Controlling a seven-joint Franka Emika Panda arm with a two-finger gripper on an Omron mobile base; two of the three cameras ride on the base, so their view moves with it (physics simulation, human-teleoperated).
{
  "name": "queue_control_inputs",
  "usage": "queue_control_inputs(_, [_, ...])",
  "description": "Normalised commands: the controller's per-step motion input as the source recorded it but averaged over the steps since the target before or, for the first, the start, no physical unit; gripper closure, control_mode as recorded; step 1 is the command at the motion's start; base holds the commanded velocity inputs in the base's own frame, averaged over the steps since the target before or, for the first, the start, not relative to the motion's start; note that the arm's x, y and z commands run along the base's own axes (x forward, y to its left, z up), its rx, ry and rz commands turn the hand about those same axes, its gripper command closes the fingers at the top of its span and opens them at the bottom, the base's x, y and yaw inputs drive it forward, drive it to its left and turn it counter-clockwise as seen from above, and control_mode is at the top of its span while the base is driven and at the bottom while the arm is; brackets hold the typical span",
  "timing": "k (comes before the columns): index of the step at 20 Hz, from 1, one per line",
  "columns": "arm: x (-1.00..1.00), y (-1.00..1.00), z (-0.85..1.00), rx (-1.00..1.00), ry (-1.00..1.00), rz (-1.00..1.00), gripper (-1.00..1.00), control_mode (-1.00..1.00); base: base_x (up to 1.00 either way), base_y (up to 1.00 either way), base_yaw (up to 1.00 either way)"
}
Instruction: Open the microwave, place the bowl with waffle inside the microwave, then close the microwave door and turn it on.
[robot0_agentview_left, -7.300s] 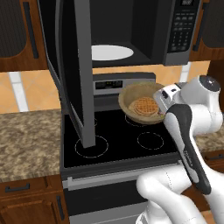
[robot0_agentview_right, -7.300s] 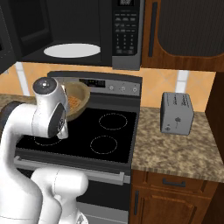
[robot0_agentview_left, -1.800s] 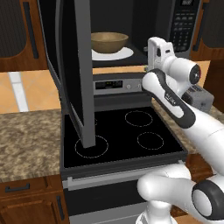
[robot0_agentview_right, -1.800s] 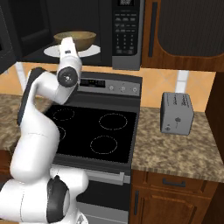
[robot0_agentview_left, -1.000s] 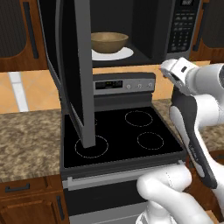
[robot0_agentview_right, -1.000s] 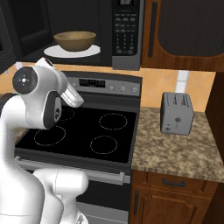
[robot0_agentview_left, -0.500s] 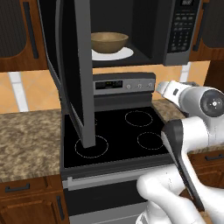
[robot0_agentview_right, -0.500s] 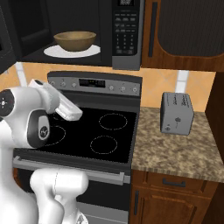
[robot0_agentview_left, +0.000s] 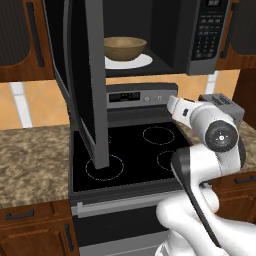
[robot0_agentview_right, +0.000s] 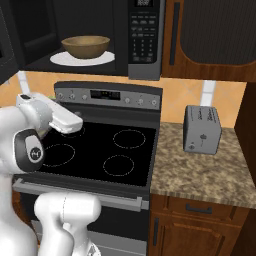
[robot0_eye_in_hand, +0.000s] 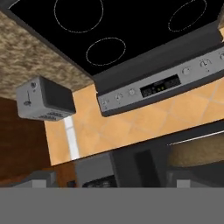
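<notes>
The microwave (robot0_agentview_left: 200, 35) hangs above the stove with the microwave door (robot0_agentview_left: 82, 85) swung wide open to the left. The tan bowl (robot0_agentview_left: 125, 48) sits on the white plate (robot0_agentview_left: 142, 61) inside, also seen as the bowl (robot0_agentview_right: 85, 46). Its wall hides the waffle. My gripper (robot0_agentview_left: 171, 103) hovers high in front of the stove, well apart from the bowl. It is open and holds nothing. From the other side, the gripper (robot0_agentview_right: 78, 125) appears in front of the left burners. The hand view is rolled upside down, toward the stove's control panel (robot0_eye_in_hand: 159, 87).
The black stove top (robot0_agentview_right: 100, 150) lies under the arm. A grey toaster (robot0_agentview_right: 201, 129) stands on the granite counter (robot0_agentview_right: 200, 175) to its right. The open door overhangs the stove's left burners. Wooden cabinets (robot0_agentview_right: 215, 30) flank the microwave.
My arm has drawn back out of the microwave and hovers high in front of the stove. The bowl stays on the plate, where it was set down earlier.
</notes>
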Motion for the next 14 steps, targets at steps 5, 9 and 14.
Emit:
queue_control_inputs(5, [-0.01,0.54,-0.42,-0.21,-0.11,-0.01,-1.00,-1.00,0.00,0.00,0.00])
queue_control_inputs(9, [-0.11,0.53,-0.46,-0.05,-0.18,-0.01,-1.00,-1.00,0.00,0.00,0.00])
queue_control_inputs(14, [-0.02,0.31,-0.62,-0.01,-0.24,0.00,-1.00,-1.00,0.00,0.00,0.00])
